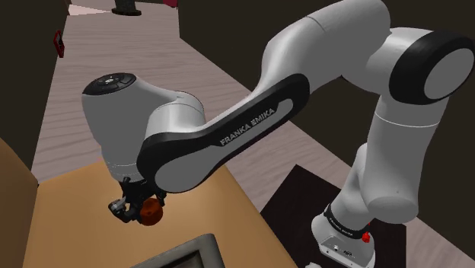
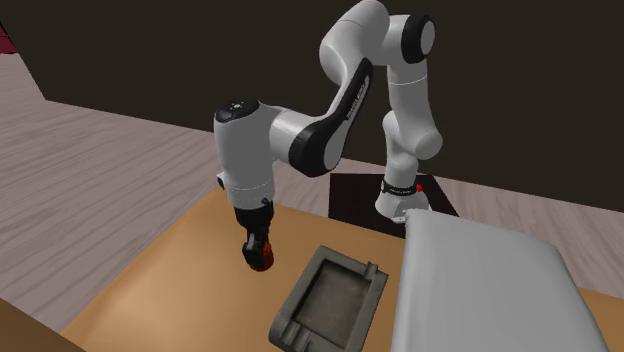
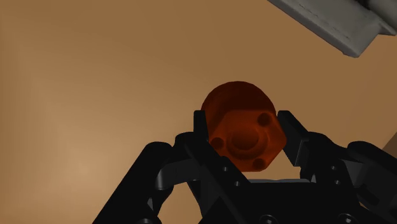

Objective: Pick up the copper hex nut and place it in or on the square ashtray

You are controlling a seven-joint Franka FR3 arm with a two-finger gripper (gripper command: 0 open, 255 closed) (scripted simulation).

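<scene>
Arm bent low over brown table, jaws clamping orange-red hex nut, grey square ashtray nearby

Soft, even light; the arm is brightest at the shoulder view's upper right. In the wrist view, table and nut look dim.

Arm: white rounded shells, dark grey joint caps; black forearm band lettered FRANKA EMIKA; red button near base; all-black hand.
</scene>
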